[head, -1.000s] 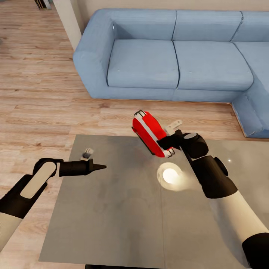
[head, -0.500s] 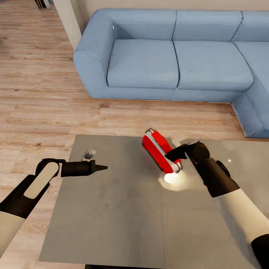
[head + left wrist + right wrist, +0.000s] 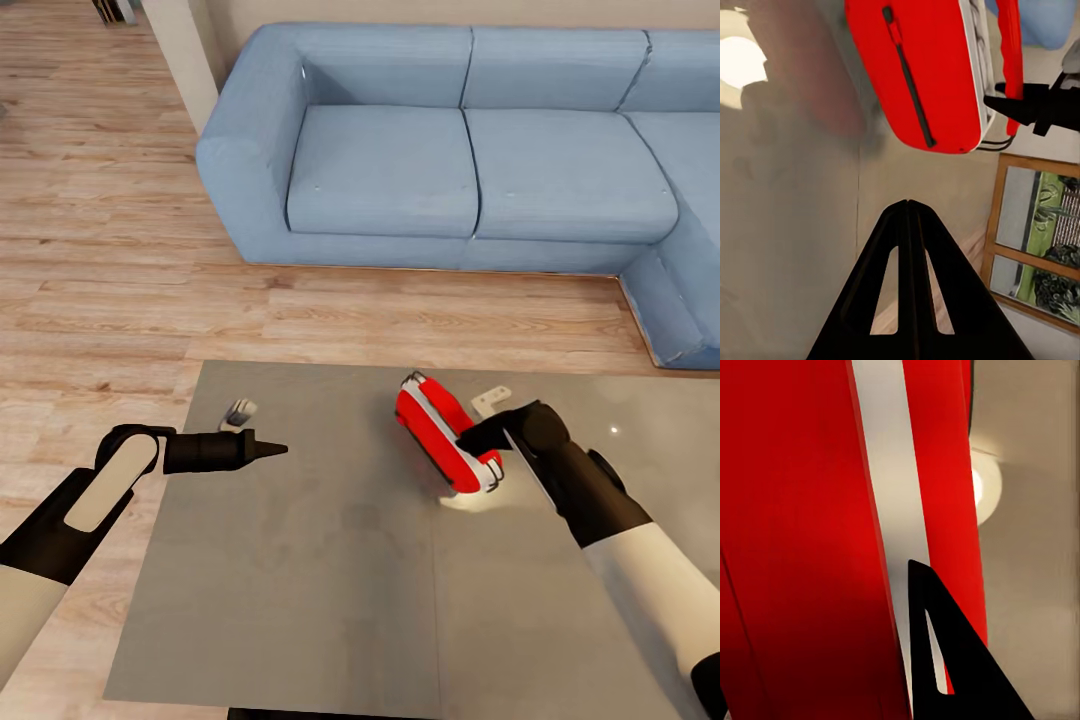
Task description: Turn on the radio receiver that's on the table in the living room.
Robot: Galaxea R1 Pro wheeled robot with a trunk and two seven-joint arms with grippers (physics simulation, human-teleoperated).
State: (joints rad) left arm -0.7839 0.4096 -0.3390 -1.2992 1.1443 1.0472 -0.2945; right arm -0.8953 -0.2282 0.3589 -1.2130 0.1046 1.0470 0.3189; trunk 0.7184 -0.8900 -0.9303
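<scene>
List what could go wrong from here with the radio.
The radio receiver sits tilted on the table with the right gripper against its side; it may topple or slide if pushed or released. The left gripper, shut and apart from the radio, offers no bracing, so pressing a switch may just shove the radio.

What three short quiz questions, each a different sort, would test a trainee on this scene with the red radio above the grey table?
1. True or false: the left gripper touches the small bright red rounded radio receiver.
2. Which gripper is at the radio? A: left. B: the right gripper.
3. Fill in: beyond the glossy grey-taupe table stands a blue ____.

Key: 1 false, it hovers apart with fingers together. 2 B. 3 sofa.
</scene>
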